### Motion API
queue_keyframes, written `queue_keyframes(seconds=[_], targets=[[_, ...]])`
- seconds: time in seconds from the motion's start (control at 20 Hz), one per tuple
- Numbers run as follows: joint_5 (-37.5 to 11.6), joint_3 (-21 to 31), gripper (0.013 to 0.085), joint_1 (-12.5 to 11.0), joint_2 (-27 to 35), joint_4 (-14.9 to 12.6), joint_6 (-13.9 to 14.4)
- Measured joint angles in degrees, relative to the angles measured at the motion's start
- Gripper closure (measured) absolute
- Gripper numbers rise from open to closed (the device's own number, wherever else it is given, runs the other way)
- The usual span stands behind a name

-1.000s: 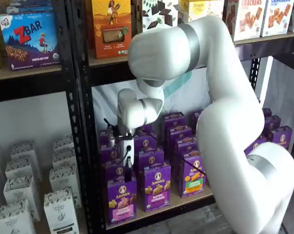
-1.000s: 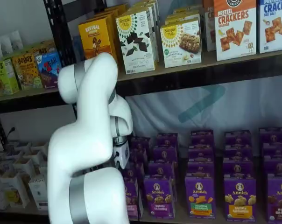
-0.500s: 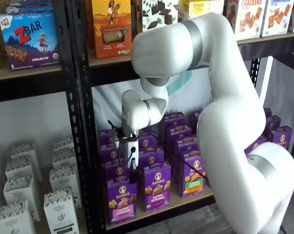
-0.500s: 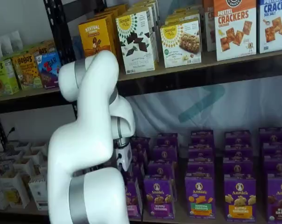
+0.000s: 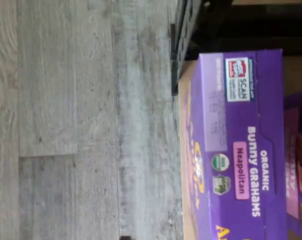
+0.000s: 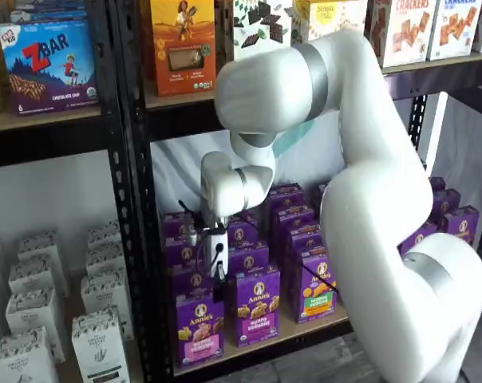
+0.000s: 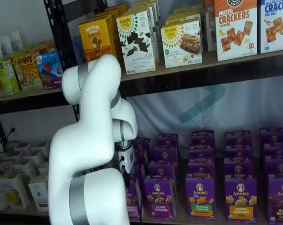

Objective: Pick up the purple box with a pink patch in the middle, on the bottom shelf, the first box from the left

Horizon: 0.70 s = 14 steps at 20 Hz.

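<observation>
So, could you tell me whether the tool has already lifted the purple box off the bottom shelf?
No, the purple box stands on the bottom shelf, with the tool just above it.

The purple box [image 5: 241, 150] reads "ORGANIC BUNNY GRAHAMS Neapolitan"; blue box [image 6: 48, 65] reads "ZBAR".

Both shelf views faced the rack from the front, one angled from the left with the arm [image 6: 369, 199] filling its right half, one squarer with the arm [image 7: 87, 154] at lower left. Both shared the purple cartons. The wrist view, turned sideways, looked closely down onto the purple box [image 5: 241, 150] and the grey floor [image 5: 81, 120].
</observation>
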Motion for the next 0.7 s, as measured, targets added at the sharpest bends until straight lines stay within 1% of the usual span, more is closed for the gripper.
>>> queue_keyframes(seconds=[0.2, 0.35, 0.7], targets=[[-0.41, -2.28, 0.0130, -0.29, 2.55, -1.46, 0.97], [-0.58, -4.43, 0.0130, -0.33, 4.76, -1.02, 0.53], [0.48, -8.69, 0.0130, -0.42, 8.70, -2.45, 1.74]])
